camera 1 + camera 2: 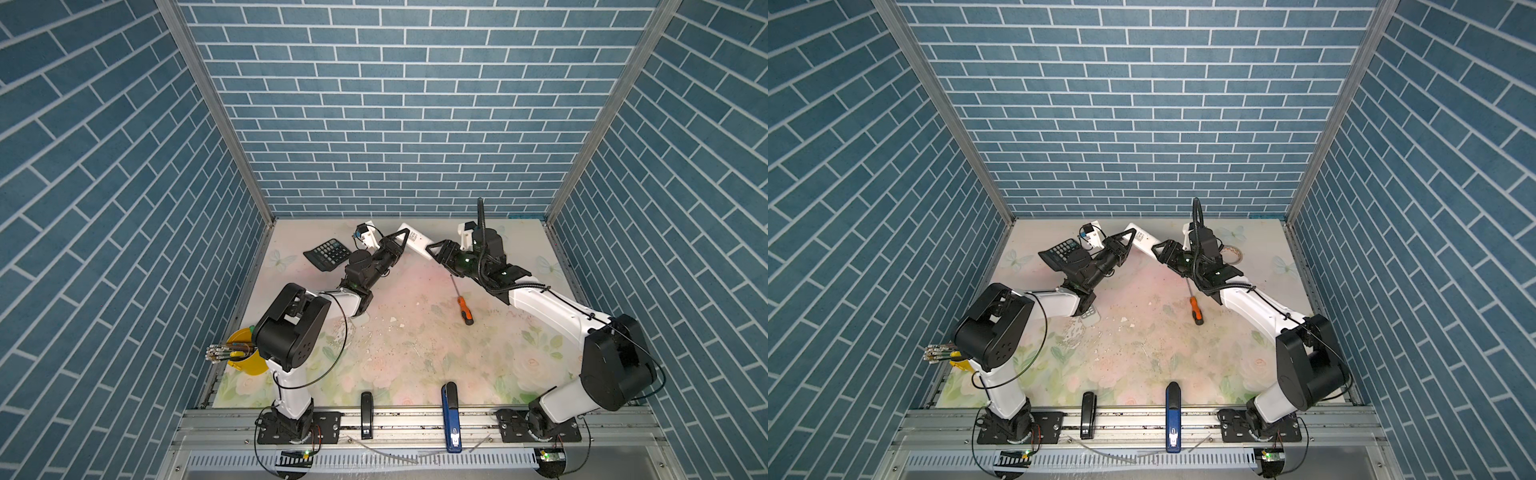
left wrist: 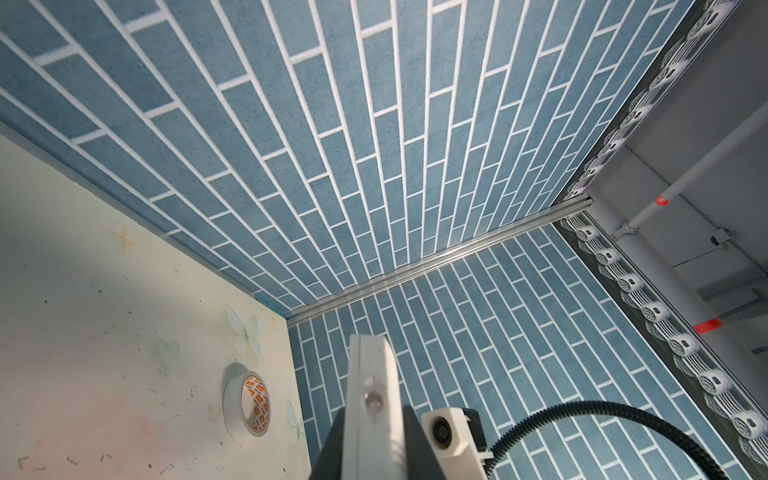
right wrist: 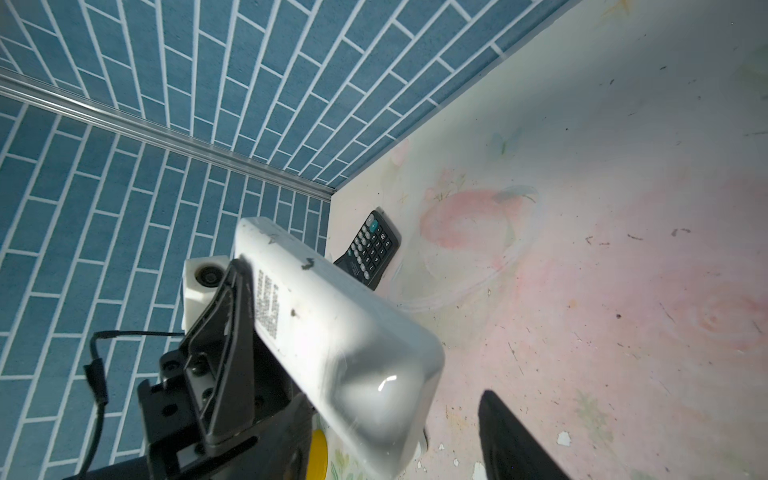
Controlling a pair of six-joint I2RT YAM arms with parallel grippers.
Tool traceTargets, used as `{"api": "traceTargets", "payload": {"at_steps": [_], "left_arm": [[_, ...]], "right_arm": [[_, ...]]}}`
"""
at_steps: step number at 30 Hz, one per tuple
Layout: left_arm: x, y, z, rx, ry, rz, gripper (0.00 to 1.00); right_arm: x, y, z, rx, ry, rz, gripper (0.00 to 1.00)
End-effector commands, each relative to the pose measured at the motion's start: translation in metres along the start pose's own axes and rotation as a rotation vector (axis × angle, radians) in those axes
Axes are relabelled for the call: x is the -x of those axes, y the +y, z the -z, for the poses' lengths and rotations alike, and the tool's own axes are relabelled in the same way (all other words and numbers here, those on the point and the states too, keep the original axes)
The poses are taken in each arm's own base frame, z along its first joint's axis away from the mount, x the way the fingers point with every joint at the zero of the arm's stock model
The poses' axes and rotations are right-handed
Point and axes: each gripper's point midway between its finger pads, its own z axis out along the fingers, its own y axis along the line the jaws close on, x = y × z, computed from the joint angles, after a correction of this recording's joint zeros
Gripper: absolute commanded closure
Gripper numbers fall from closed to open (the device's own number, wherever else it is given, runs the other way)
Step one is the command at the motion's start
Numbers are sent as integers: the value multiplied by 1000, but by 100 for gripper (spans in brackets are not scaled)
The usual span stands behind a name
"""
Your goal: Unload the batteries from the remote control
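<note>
The white remote control point(image 1: 415, 242) point(image 1: 1141, 241) hangs tilted in the air above the back middle of the table. My left gripper point(image 1: 400, 241) point(image 2: 372, 440) is shut on its thin edges near the upper end; in the left wrist view the remote control point(image 2: 370, 395) shows edge-on between the dark jaws. My right gripper point(image 1: 432, 251) point(image 3: 395, 399) is open around the lower rounded end. One finger point(image 3: 511, 436) stands apart from the remote control point(image 3: 332, 332), with table showing in the gap. The labelled back faces the right wrist camera. The batteries are hidden.
On the floral table lie a black calculator point(image 1: 328, 251), an orange-handled screwdriver point(image 1: 462, 305) and a roll of tape point(image 2: 247, 405). A yellow cup of pens point(image 1: 243, 353) stands at the left edge. A black stapler point(image 1: 365, 409) and a blue one point(image 1: 451, 415) lie in front.
</note>
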Motion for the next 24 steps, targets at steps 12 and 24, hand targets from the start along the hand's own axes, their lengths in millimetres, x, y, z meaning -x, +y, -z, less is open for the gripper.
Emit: {"api": "traceTargets", "payload": {"at_steps": [12,24], "left_arm": [[1,-24,-5,-87,-10,-2,100],[1,-29,-6,-99,-10,2,100]], "right_arm": [[8,6,-8,70,-6,-35,46],[7,5,-11,81,3,-40,64]]}}
